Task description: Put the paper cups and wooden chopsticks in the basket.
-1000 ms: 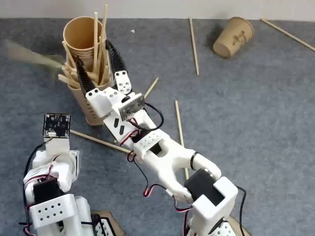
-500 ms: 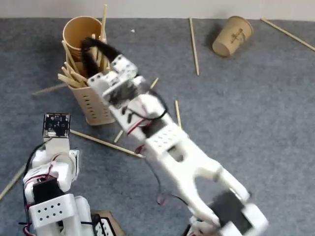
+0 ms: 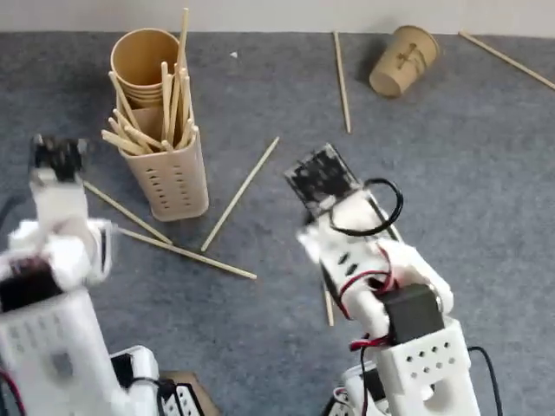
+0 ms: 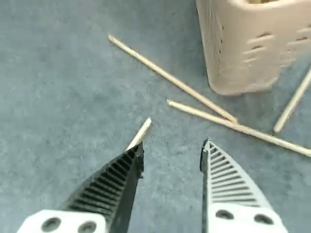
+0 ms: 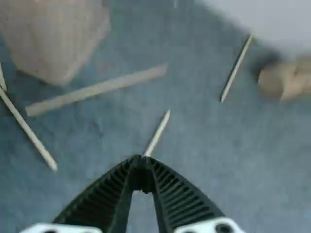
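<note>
Beige perforated plastic basket (image 3: 178,178): 1. Brown paper cups (image 3: 403,61): 1 on side near far edge of grey carpeted table (image 3: 468,217); nested stack (image 3: 143,56) in basket, count unclear. Thin wooden chopsticks (image 3: 241,192): 7 loose on table; bundle (image 3: 169,95) in basket, uncounted.

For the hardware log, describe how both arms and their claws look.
The left arm and right arm are white plastic with black servo blocks and perforated bases; red wires and a looping black cable show on the right one. The left claw and right claw have mostly black ribbed fingers on white mounts.
</note>
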You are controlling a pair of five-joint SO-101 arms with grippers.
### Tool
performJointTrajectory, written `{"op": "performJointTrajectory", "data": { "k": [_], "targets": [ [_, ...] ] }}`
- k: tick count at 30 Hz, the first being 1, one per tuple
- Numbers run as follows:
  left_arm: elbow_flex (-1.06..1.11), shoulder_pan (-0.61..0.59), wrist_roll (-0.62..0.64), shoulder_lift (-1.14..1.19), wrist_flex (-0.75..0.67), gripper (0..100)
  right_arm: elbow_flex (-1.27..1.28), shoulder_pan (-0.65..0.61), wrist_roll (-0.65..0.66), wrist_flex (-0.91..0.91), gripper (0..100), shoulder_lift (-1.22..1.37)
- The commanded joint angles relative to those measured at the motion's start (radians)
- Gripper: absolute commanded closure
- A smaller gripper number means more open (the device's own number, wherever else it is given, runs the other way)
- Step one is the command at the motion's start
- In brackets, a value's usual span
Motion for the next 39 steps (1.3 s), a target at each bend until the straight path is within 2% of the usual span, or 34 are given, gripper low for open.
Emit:
{"op": "performJointTrajectory", "data": {
  "k": [1, 3, 5, 9, 14, 17, 22, 31, 34, 37, 39],
  "targets": [
    [-0.263, -0.059, 0.008, 0.328, 0.061, 80, 0.216, 0.036, -0.075, -0.018, 98.8, 0.004],
    [-0.337, -0.122, -0.002, 0.475, 0.077, 80, 0.326, 0.035, -0.109, -0.042, 98.8, 0.025],
    [-0.371, -0.189, -0.072, 0.605, 0.078, 80, 0.417, 0.035, -0.112, -0.064, 98.8, 0.036],
    [-0.387, -0.337, -0.295, 0.786, 0.097, 80, 0.496, 0.035, -0.094, -0.093, 97.4, 0.038],
    [-0.354, -0.495, -0.634, 0.796, 0.161, 80, 0.504, 0.035, -0.084, -0.097, 89.4, 0.039],
    [-0.312, -0.555, -0.727, 0.806, 0.075, 80, 0.504, 0.035, -0.084, -0.097, 88.9, 0.039],
    [-0.119, -0.558, -0.858, 0.839, -0.114, 77, 0.504, 0.035, -0.084, -0.097, 88.9, 0.039],
    [0.027, -0.544, -0.876, 0.969, -0.557, 80, 0.504, 0.035, -0.084, -0.097, 88.9, 0.039],
    [0.024, -0.539, -0.884, 1.023, -0.597, 86, 0.504, 0.035, -0.084, -0.099, 88.9, 0.039],
    [0.022, -0.529, -0.878, 1.021, -0.589, 100, 0.506, 0.035, -0.084, -0.136, 88.9, 0.039],
    [-0.002, -0.532, -0.878, 0.975, -0.534, 99, 0.507, 0.035, -0.084, -0.143, 88.9, 0.041]
  ]
}}
